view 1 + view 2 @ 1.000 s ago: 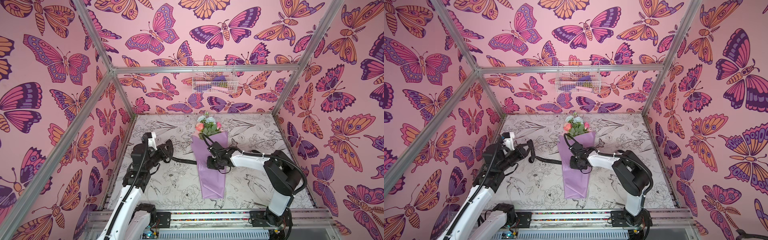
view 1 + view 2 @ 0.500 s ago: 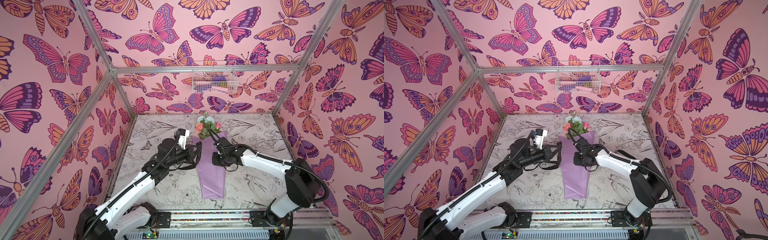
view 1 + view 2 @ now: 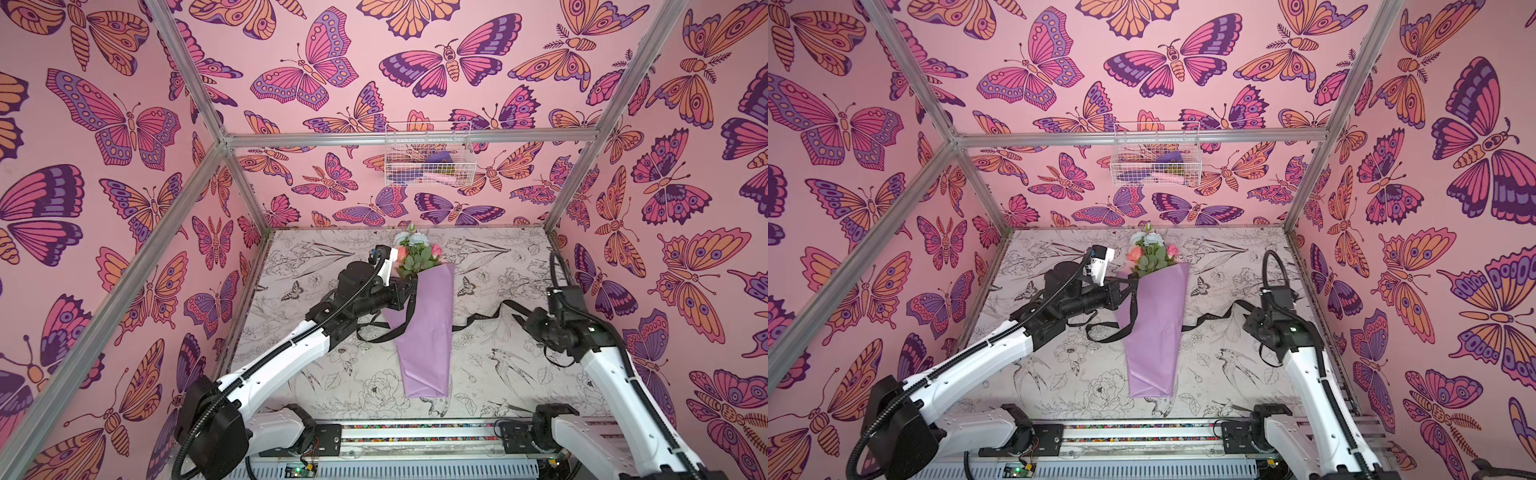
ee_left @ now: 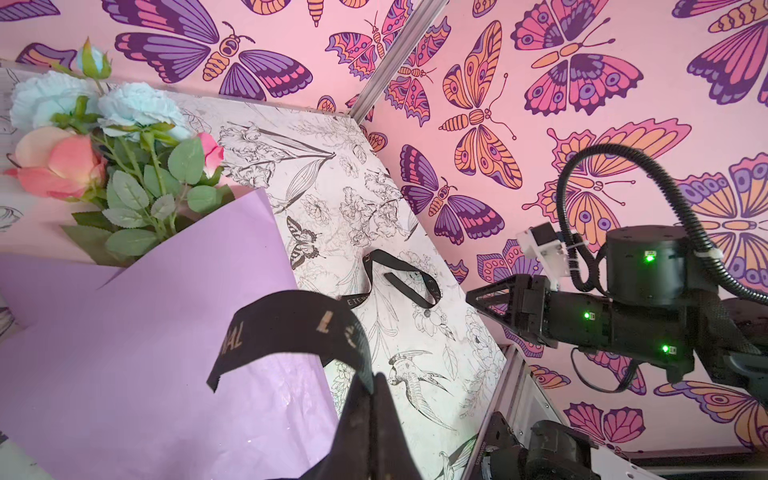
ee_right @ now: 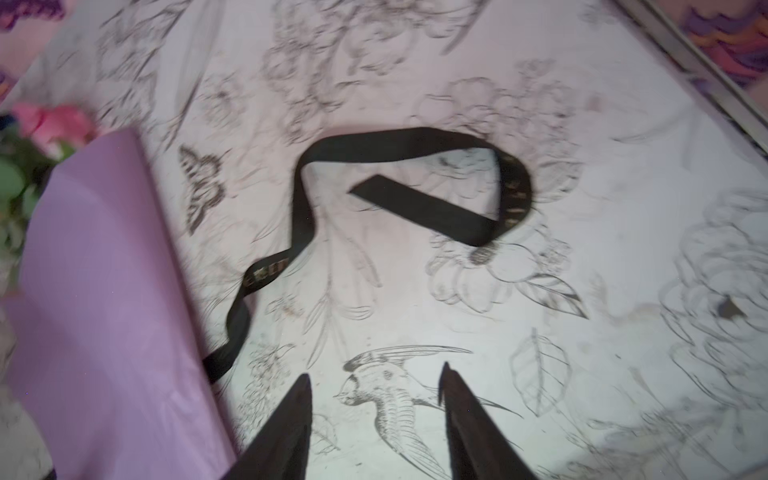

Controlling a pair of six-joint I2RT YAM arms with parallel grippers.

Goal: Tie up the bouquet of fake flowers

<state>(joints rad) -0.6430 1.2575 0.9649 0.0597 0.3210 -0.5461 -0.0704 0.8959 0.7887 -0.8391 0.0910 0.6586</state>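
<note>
In both top views the bouquet (image 3: 424, 332) lies flat in the middle of the table (image 3: 498, 374). Its blooms point to 12 o'clock and the narrow end of its lilac wrap to 6. The left gripper (image 3: 409, 291) is at the wrap's 9 o'clock edge, just below the leaves. It is raised clear of the paper. A black ribbon (image 3: 397, 330) droops from it in a loop across that edge. Another stretch comes out at the wrap's 3 o'clock side and trails toward the right gripper (image 3: 528, 324), which is well apart from the bouquet. From here its jaws are a dark mass and cannot be read. How the ribbon passes the wrap is hidden. At 12 o'clock a wire basket (image 3: 428, 158) hangs on the back wall, its contents unclear.

The left wrist view shows the pinch that the top views miss. The left gripper (image 4: 374, 386) is clamped tight on the ribbon (image 4: 291, 324), which arches over the lilac paper (image 4: 145, 311). Pale lettering on the ribbon is only partly legible. The right gripper (image 4: 478, 297) appears side-on, so its gap is hidden.

The right wrist view is blurred. The right gripper (image 5: 374, 374) has its jaws apart with nothing between them. The ribbon's loose end (image 5: 395, 145) curls on the table beyond the tips, not touching them. The wrap (image 5: 104, 291) lies off to one side, cut off by the frame.
</note>
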